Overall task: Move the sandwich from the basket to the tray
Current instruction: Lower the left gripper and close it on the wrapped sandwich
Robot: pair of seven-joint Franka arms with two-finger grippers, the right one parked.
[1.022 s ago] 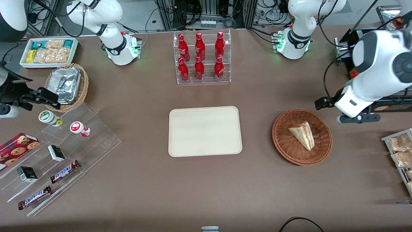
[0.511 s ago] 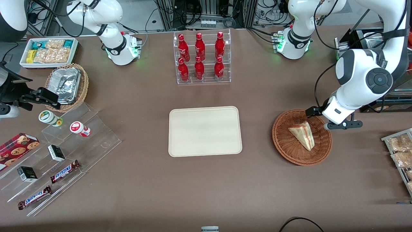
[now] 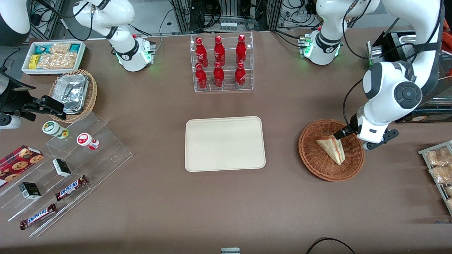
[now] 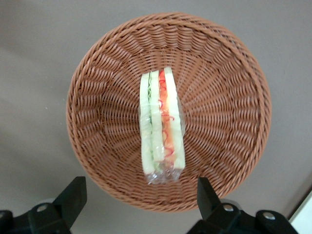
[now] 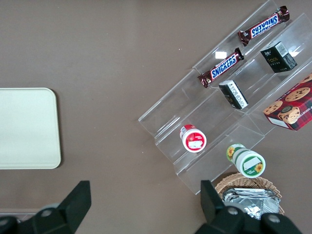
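Note:
The sandwich (image 3: 332,148), a pale bread wedge with a red and green filling stripe, lies in clear wrap in the reddish-brown wicker basket (image 3: 310,158). The cream tray (image 3: 225,143) sits bare at mid-table, beside the basket toward the parked arm's end. My gripper (image 3: 356,135) hangs above the basket's rim on the working arm's side, well above the sandwich. In the left wrist view the sandwich (image 4: 161,126) stands edge-up in the basket (image 4: 219,107). There the gripper (image 4: 139,197) is open, its two dark fingertips (image 4: 73,195) spread wide and holding nothing.
A clear rack of red bottles (image 3: 222,63) stands farther from the camera than the tray. Bagged snacks on a wire rack (image 3: 439,165) lie at the working arm's table edge. A black machine (image 3: 399,46) stands farther back. Clear steps with snacks (image 3: 70,165) fill the parked arm's end.
My arm has swung in from the working arm's end of the table and come down, so the gripper now hangs over the basket's rim next to the sandwich. The sandwich has not moved.

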